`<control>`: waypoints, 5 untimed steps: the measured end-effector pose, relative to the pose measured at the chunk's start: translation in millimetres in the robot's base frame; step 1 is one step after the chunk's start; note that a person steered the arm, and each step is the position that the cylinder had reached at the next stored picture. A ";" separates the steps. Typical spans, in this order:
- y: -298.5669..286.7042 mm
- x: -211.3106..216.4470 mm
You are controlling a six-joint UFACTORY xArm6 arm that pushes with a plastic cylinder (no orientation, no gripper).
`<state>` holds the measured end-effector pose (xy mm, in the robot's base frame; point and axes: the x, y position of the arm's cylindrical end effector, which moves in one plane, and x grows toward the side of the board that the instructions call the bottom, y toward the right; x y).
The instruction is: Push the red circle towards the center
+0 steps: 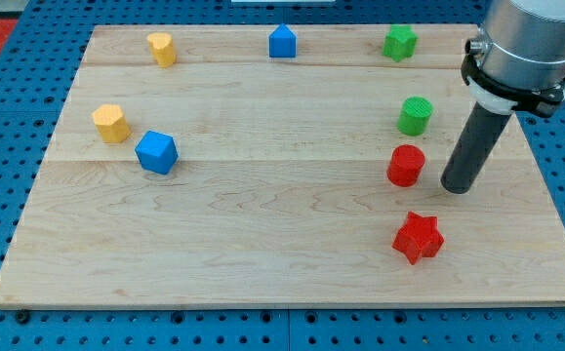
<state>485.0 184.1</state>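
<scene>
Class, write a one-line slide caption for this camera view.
My tip rests just right of the red circle, poised to push it toward the wooden board's center.

The surface [262,205] is a board of pale wood with fine grain lines running from the view's left to its right, and around it lies a blue base with dark holes in a regular pattern. On the board the red circle [406,165] and the red star [418,237] have the same bright red, the green circle [415,115] and the green star [399,42] are vivid green, the blue cube [156,152] and the blue house-shaped block [282,41] are medium blue, and the two yellow blocks [111,123] [162,48] are orange-yellow. The rod ending in my tip [457,189] is dark grey, almost black, under a silver-grey arm body with a black ring.
</scene>
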 end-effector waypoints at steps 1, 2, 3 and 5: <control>-19.7 -0.3; -19.7 -1.3; -19.7 -1.3; -12.9 -37.3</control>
<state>447.7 171.2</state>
